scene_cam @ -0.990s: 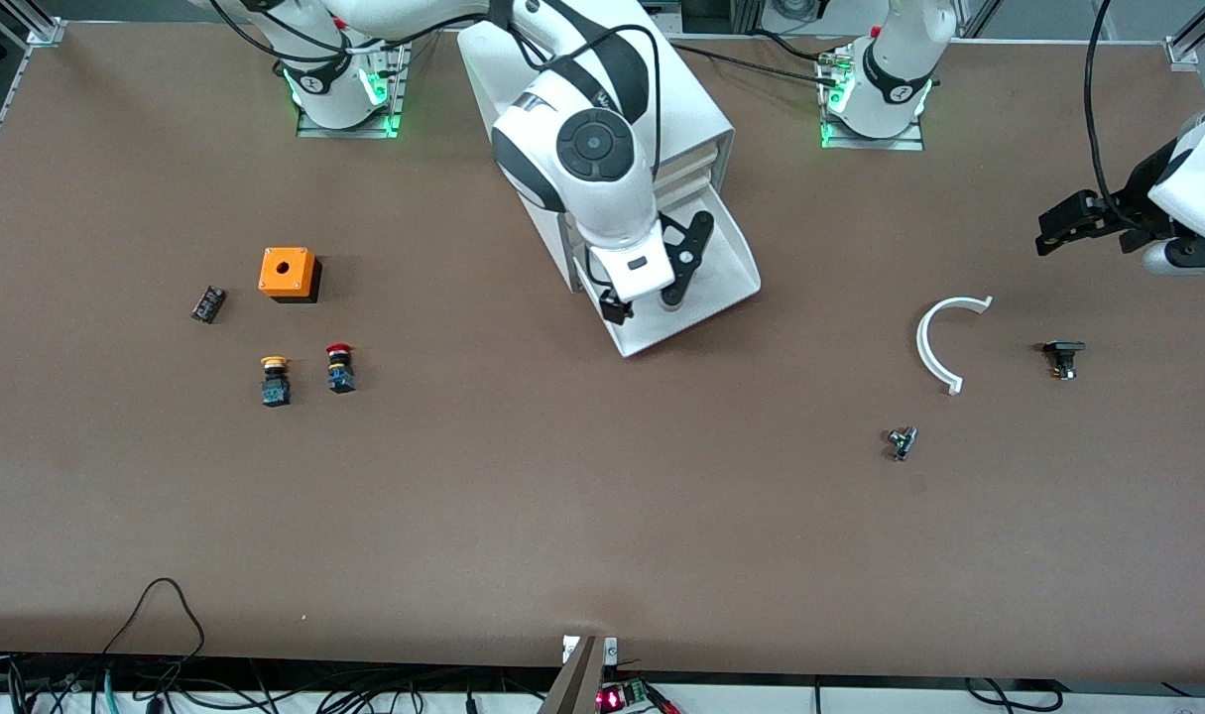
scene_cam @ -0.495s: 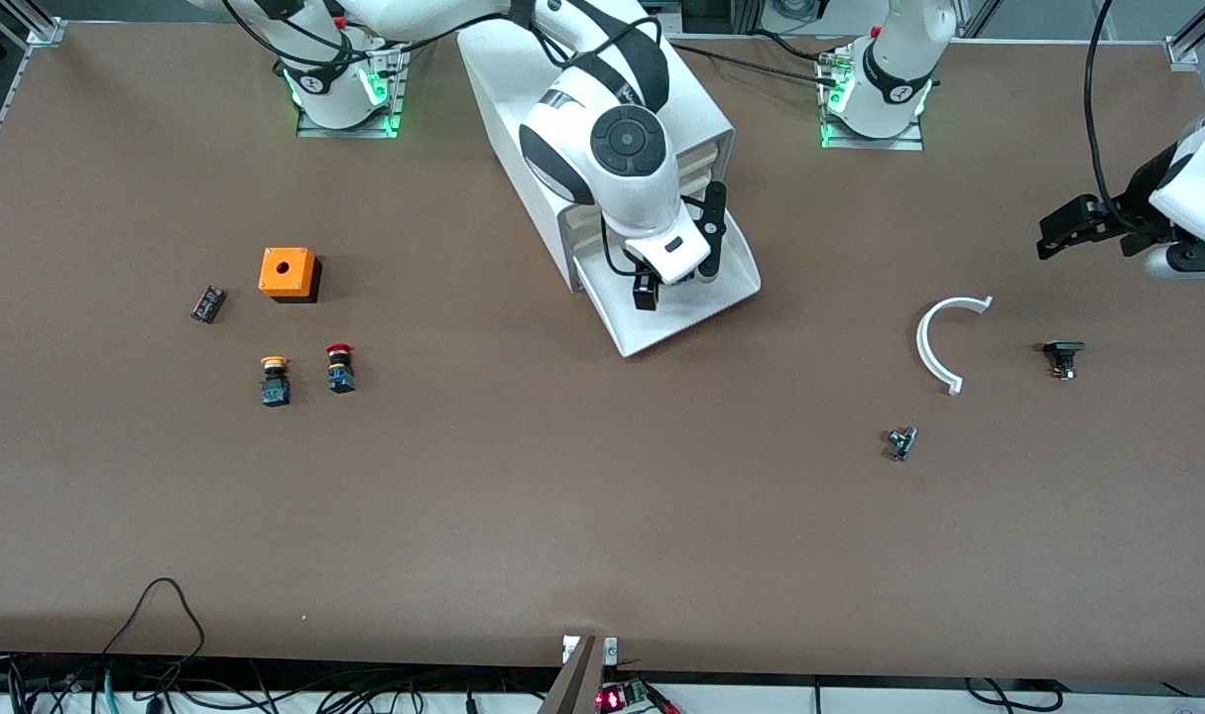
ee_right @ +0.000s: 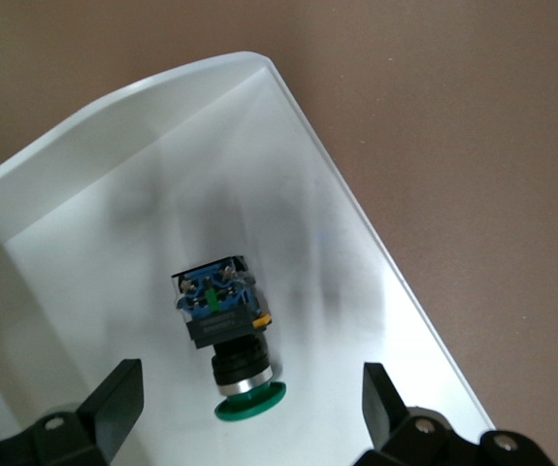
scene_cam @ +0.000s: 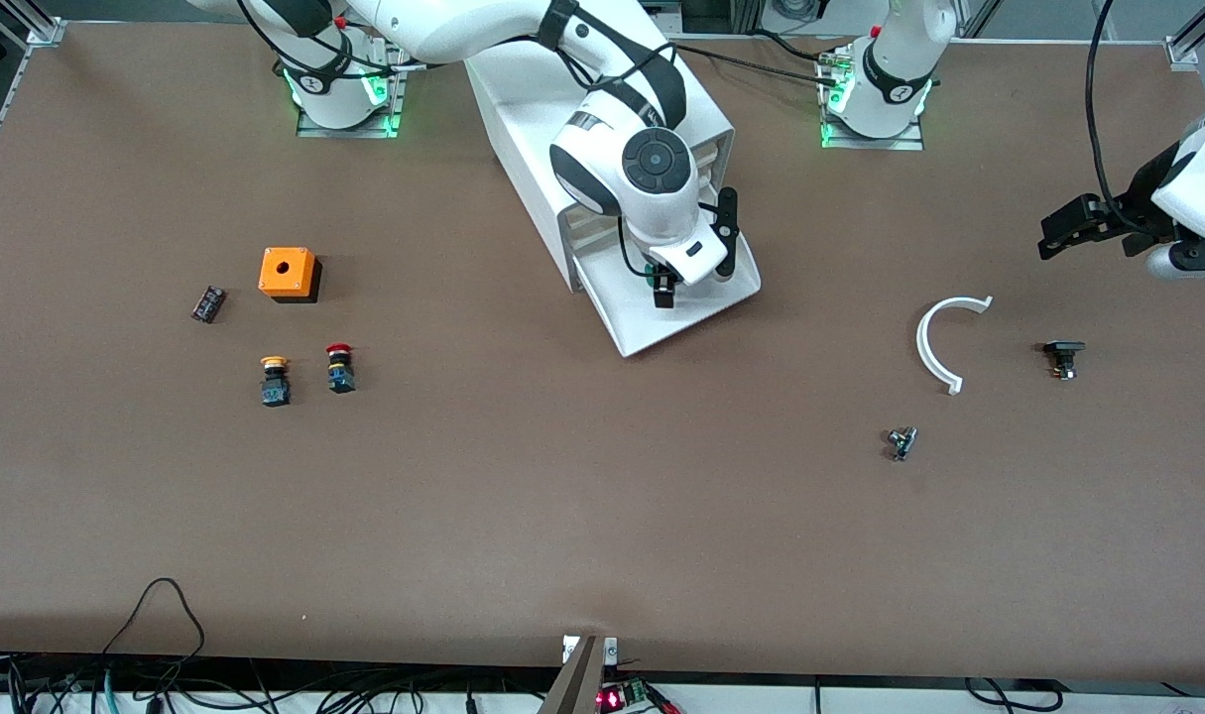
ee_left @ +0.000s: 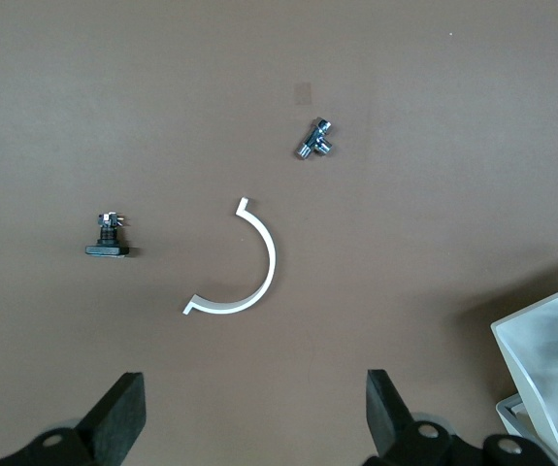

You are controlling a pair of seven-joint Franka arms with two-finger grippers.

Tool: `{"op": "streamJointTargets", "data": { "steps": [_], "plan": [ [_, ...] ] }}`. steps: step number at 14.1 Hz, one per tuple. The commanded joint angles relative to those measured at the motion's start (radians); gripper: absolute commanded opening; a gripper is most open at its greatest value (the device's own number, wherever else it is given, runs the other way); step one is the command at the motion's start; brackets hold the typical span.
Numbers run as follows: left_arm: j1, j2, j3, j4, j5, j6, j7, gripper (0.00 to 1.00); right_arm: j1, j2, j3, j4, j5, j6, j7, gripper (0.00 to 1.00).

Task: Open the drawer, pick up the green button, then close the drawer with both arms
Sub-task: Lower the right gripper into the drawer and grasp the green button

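Over drawer: open right gripper

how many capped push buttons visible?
3: green-capped button lying in the open bottom drawer; yellow-capped button and red-capped button side by side on the table, near the orange box.

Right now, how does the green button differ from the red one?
The green button lies on its side in the open drawer, under the open right gripper; the red button lies on its side on the table, beside the yellow one. Their caps differ in colour. Both have dark bodies.
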Motion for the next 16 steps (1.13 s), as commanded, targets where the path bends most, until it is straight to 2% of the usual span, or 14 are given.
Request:
{"op": "streamJointTargets", "data": {
  "steps": [1, 11, 16],
  "plan": [
    [-0.003, 0.014, 0.008, 0.026, 0.028, -0.002, 0.004, 1.00, 0.002, 0.046, 0.001, 0.039, 0.001, 0.024, -0.029, 1.00],
    [-0.004, 0.018, 0.005, 0.049, 0.033, -0.004, 0.005, 1.00, 0.045, 0.067, 0.001, 0.037, -0.004, 0.012, -0.059, 1.00],
    [-0.004, 0.020, 0.005, 0.049, 0.030, -0.004, 0.001, 1.00, 0.050, 0.098, 0.001, 0.037, -0.037, 0.020, -0.055, 1.00]
  ]
}}
